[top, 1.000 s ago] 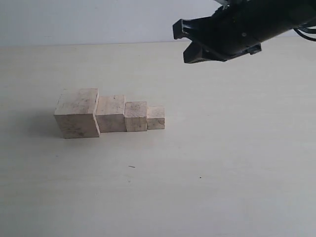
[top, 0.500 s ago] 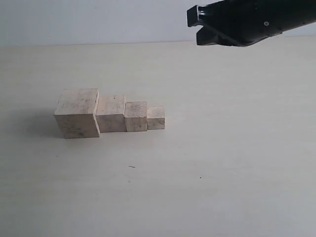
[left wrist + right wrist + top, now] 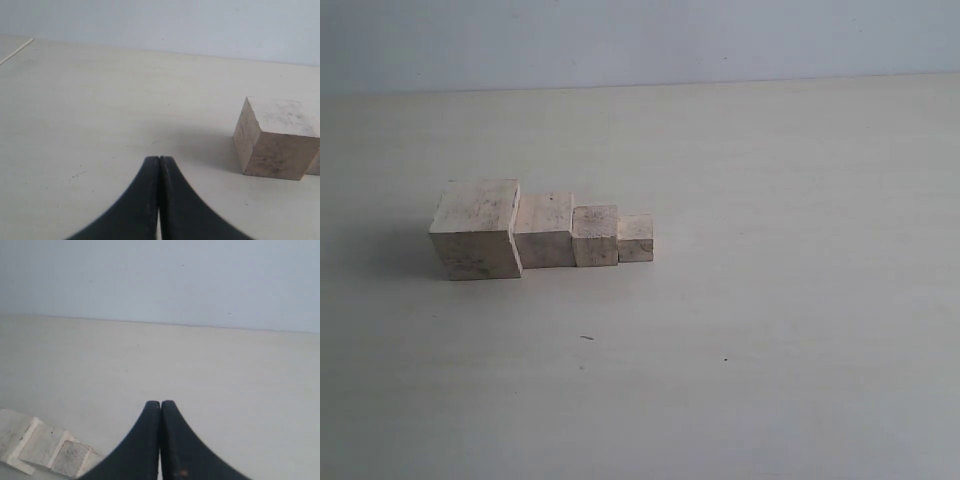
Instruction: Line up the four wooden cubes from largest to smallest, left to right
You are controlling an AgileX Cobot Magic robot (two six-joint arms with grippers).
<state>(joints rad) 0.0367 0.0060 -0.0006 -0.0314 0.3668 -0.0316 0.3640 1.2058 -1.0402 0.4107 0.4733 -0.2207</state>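
Observation:
Four pale wooden cubes stand touching in a row on the table. From left to right they are the largest cube (image 3: pixel 476 228), the second cube (image 3: pixel 545 229), the third cube (image 3: pixel 595 235) and the smallest cube (image 3: pixel 636 237). Neither arm shows in the exterior view. My left gripper (image 3: pixel 159 159) is shut and empty, with the largest cube (image 3: pixel 276 137) ahead and off to one side of it. My right gripper (image 3: pixel 160 403) is shut and empty, raised over the table. Some of the cubes (image 3: pixel 42 448) show beside its fingers.
The pale table (image 3: pixel 770 300) stretches around the row, with a light wall (image 3: pixel 640 40) behind it. A table edge (image 3: pixel 16 51) shows at the far corner of the left wrist view.
The right arm has risen up and to the right and has left the exterior view. The four cubes have not moved.

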